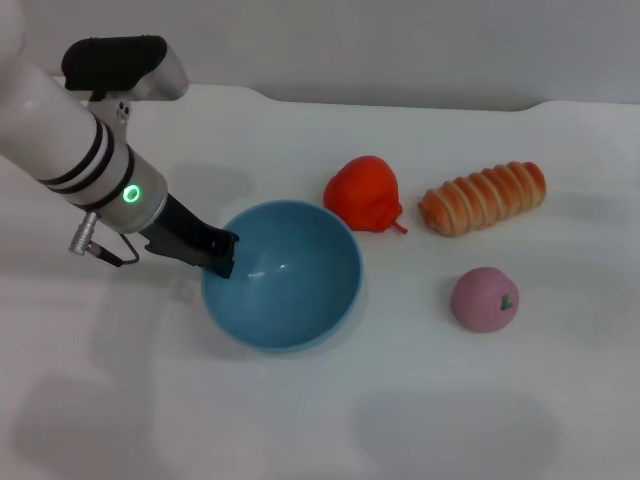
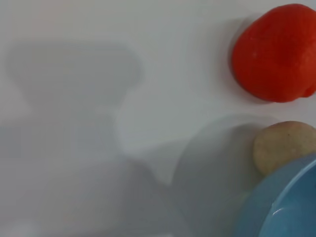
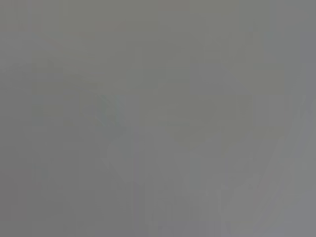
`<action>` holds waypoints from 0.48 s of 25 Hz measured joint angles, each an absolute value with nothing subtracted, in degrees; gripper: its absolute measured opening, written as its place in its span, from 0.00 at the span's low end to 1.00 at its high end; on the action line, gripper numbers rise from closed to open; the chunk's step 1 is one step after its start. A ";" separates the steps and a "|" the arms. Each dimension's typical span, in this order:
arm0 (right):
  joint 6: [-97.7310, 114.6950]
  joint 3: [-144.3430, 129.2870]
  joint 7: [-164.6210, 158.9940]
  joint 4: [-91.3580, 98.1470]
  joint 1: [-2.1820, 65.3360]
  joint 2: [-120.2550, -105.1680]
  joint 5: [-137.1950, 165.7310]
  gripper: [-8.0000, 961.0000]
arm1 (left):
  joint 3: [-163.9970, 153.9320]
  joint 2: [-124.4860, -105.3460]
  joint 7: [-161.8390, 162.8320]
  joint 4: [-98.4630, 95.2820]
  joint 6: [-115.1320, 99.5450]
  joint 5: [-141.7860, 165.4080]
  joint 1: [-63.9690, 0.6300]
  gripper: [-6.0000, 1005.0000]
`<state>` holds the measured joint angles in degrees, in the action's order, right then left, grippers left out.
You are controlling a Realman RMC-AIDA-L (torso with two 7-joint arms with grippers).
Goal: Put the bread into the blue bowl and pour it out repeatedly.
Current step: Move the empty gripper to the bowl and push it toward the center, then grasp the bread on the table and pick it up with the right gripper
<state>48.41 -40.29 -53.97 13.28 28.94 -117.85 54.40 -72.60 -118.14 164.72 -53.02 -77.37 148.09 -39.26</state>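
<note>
- Here, in the head view, the left gripper (image 1: 222, 253) is sitting at the near-left rim of the blue bowl (image 1: 282, 274), its dark fingers looking closed on that rim — a pinch on the bowl's edge, as far as this angle lets me judge. The bowl is standing upright on the white table (image 1: 300, 420) and is showing nothing inside.
- The bread (image 1: 483, 197) is lying on its side well to the right of the bowl, beyond a red toy fruit (image 1: 364, 193) that is resting just past the bowl's far-right rim. A pink round toy (image 1: 484, 299) is sitting in front of the bread, apart from it.
- The right arm is not appearing in this view at all.
- In the left wrist view, the bowl's rim (image 2: 276, 207) is filling one corner, with a small beige ball (image 2: 284, 145) touching or just beside its outer wall and the red fruit (image 2: 276, 52) farther off. The gripper's own fingers are not showing here.
- The right wrist view is giving only a flat grey field — nothing to read, so that gripper's state is not to be told.
- Judging the step: the bowl is looking empty and the loaf is out, so the bread is needing to go back in. Keeping the rim hold firm and the bowl level should steady it while the loaf is being dropped lengthwise over the centre.
</note>
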 joint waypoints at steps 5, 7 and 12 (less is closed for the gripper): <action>48.00 -41.66 -77.55 23.68 28.48 -117.32 76.65 0.58 | -71.58 -117.91 164.74 -54.10 -76.29 147.88 -37.37 0.00; 49.12 -41.66 -84.77 28.16 28.47 -117.33 84.75 0.57 | -71.19 -117.81 164.75 -54.73 -76.21 147.94 -36.59 0.00; 55.72 -41.35 -99.89 37.47 29.26 -116.88 99.97 0.57 | -69.86 -117.60 164.39 -55.27 -76.30 148.41 -35.11 0.00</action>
<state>55.72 -41.35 -99.90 37.47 29.26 -116.88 99.97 -69.86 -117.60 164.39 -55.27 -76.30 148.41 -35.11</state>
